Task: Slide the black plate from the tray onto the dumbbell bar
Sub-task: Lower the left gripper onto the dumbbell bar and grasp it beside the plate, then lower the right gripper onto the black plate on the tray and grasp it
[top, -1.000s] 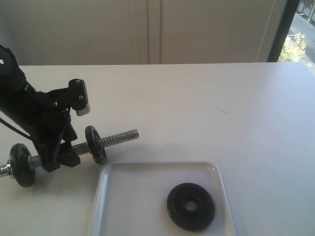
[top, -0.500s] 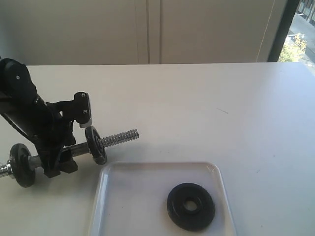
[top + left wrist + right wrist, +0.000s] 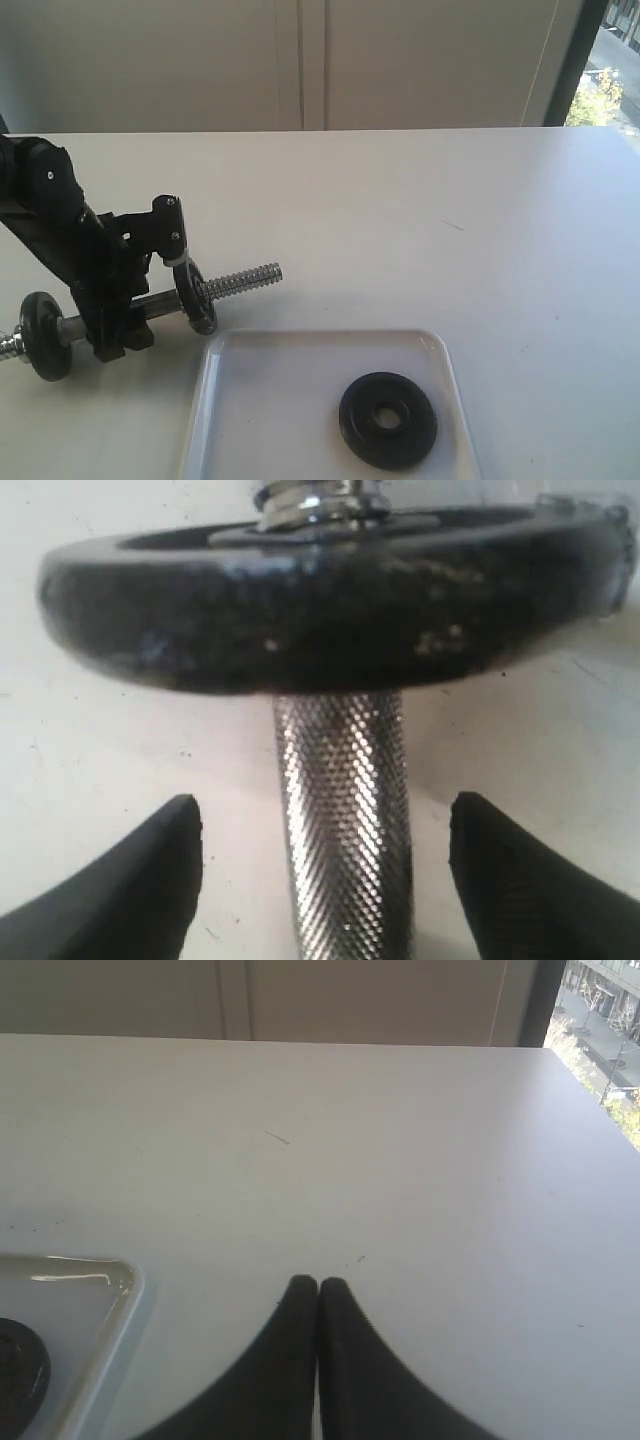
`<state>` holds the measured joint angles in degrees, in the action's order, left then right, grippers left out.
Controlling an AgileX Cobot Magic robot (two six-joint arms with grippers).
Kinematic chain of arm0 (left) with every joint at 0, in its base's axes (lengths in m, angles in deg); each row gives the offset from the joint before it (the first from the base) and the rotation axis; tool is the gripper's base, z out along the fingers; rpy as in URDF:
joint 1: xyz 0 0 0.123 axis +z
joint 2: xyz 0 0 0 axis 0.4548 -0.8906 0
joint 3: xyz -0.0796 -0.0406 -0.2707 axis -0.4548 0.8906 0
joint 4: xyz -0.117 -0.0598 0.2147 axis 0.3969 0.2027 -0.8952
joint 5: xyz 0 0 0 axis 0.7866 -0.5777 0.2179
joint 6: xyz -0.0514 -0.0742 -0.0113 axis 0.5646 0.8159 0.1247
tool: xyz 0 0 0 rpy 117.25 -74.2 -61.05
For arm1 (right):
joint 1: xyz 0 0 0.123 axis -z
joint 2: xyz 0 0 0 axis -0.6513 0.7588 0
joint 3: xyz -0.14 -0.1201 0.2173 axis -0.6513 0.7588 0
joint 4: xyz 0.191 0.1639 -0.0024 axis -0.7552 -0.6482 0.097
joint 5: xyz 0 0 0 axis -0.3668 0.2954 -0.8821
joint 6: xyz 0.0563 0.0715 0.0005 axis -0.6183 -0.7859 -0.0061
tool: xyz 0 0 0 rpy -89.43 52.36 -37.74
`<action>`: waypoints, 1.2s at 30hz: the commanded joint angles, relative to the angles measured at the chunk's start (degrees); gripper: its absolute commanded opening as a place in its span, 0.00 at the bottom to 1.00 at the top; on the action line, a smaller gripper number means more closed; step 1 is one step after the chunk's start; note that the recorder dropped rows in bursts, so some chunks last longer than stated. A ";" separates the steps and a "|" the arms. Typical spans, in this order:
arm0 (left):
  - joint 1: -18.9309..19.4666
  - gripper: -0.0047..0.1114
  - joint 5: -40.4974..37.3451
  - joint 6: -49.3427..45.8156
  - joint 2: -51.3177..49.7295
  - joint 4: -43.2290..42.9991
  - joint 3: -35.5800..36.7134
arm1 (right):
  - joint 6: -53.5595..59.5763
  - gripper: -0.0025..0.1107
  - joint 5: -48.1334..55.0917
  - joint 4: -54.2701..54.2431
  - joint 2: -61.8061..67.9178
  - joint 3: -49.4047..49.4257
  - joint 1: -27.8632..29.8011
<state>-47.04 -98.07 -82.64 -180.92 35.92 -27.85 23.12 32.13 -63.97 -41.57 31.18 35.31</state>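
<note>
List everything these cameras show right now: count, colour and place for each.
black plate: one, matte black, lying flat in the tray.
tray: one, white, at the table's near edge.
dumbbell bar: one, chrome, lying on the table beyond the tray's left corner.
bar discs: two, black, mounted on the bar, one on each side of the left gripper.
table: one, white, under everything.
window: one, far right, trees outside.
left gripper: one, black, open, fingers either side of the bar's middle.
right gripper: one, black, shut, above bare table near the tray.
</note>
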 commanded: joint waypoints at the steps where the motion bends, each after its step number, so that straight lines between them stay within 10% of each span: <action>1: -0.06 0.60 0.07 2.02 0.02 0.28 -0.17 | -0.18 0.02 -0.28 -0.15 -0.32 0.14 -0.30; 13: -0.06 0.04 -2.33 2.06 -0.39 2.05 -0.17 | -0.18 0.02 -0.28 -0.15 -0.32 0.14 -0.30; 30: -0.06 0.04 -4.28 2.06 6.33 4.81 -0.17 | -0.41 0.02 -1.51 -0.14 -0.32 0.14 -0.30; 36: -0.06 0.04 -4.65 2.06 7.41 5.88 -0.17 | -0.74 0.02 -16.49 -7.38 -0.32 0.14 -0.30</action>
<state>-47.04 -103.71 -80.83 -176.53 38.48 -27.11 22.81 23.93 -67.74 -41.57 31.18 35.31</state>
